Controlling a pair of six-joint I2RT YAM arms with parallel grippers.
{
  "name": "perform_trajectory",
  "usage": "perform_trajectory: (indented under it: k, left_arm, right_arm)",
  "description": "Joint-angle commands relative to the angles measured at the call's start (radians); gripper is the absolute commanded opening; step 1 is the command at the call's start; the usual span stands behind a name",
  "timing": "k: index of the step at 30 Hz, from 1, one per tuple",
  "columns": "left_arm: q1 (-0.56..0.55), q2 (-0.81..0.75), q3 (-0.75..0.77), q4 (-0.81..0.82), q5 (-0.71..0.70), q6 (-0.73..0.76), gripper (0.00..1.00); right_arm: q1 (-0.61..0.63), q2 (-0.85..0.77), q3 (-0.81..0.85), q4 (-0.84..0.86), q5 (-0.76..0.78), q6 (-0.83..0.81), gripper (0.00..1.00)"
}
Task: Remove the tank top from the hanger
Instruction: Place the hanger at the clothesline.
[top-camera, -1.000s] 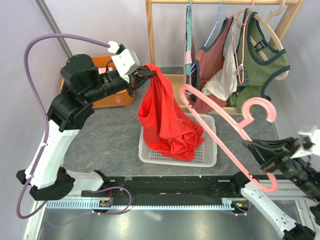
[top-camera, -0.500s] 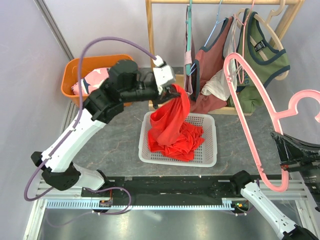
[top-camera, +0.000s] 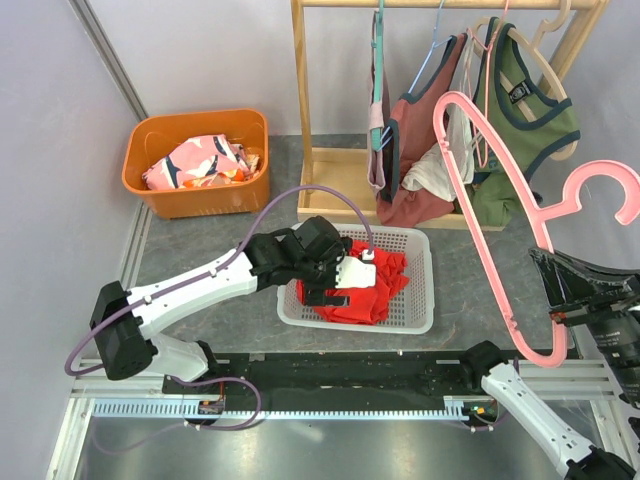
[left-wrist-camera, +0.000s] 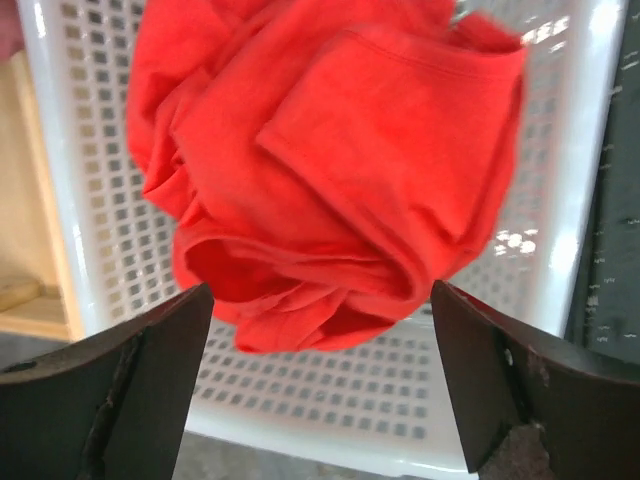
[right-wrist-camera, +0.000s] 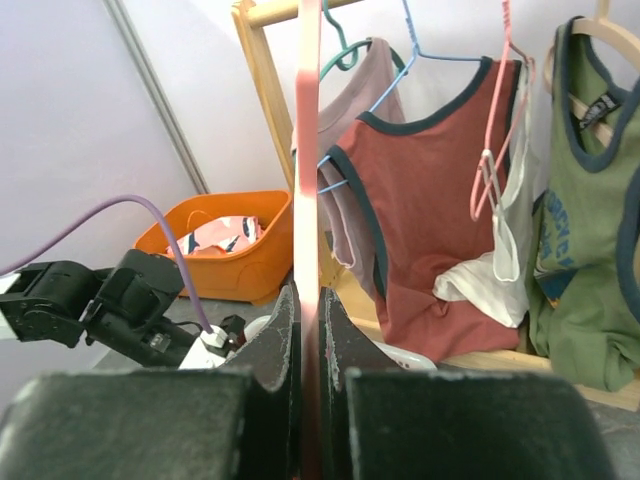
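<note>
The left gripper (left-wrist-camera: 320, 292) hangs released just above the red tank top (left-wrist-camera: 330, 150) in the white basket (left-wrist-camera: 562, 250), while the right gripper (right-wrist-camera: 310, 325) clenches the pink hanger (right-wrist-camera: 307, 150).

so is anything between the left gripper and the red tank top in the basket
Nothing visible. The left gripper stands open directly over the red tank top, which lies bunched in the white basket.
</note>
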Motion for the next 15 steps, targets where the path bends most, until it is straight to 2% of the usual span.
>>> perform_trajectory:
  k: [1, 5, 7, 11, 15]
  left_arm:
    - [0.001, 0.001, -0.018, 0.085, -0.133, 0.034, 0.99]
    - [0.001, -0.034, 0.032, 0.062, -0.151, -0.030, 0.99]
    - [0.001, -0.089, 0.116, 0.019, -0.137, -0.041, 0.99]
    - [-0.002, -0.210, 0.314, -0.079, -0.081, 0.017, 0.99]
    - [0.001, -0.382, 0.350, -0.130, 0.007, 0.048, 0.99]
  right_arm:
    - [0.000, 0.045, -0.006, 0.058, -0.062, -0.015, 0.00]
    - [0.000, 0.085, -0.003, 0.022, -0.130, -0.041, 0.00]
    - [0.000, 0.125, -0.009, -0.012, -0.200, -0.061, 0.00]
    - [0.000, 0.225, -0.021, -0.083, -0.302, -0.077, 0.00]
    - [0.000, 0.275, -0.063, -0.043, -0.426, -0.080, 0.00]
